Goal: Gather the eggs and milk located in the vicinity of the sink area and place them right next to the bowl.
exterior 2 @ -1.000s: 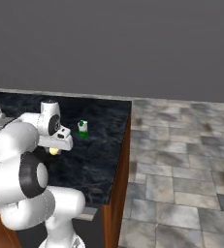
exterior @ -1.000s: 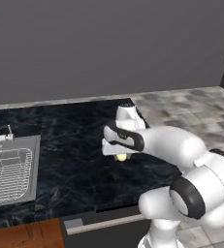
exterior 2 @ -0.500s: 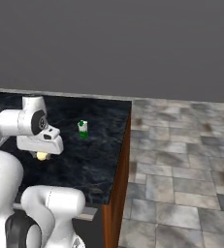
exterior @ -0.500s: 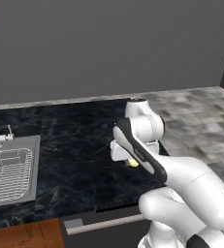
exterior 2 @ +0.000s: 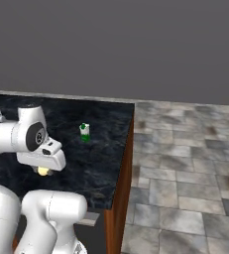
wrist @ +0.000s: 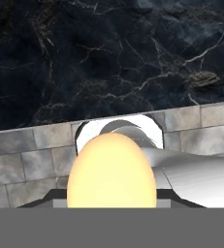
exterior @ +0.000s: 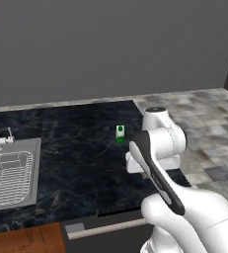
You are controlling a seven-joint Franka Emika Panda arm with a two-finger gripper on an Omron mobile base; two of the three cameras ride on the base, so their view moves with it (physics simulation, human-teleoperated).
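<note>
The pale yellow egg is shown clamped in the closed gripper and carried clear above the dark marble counter, presumably for transfer toward the bowl, while the milk carton is left upright well beyond the hand.

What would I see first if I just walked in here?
Probably the pale yellow egg, big and close in the hand view, pinched in the white robot's gripper above the dark marble counter. Next, the little green and white milk carton, standing alone on that counter, well right of the metal sink.
</note>
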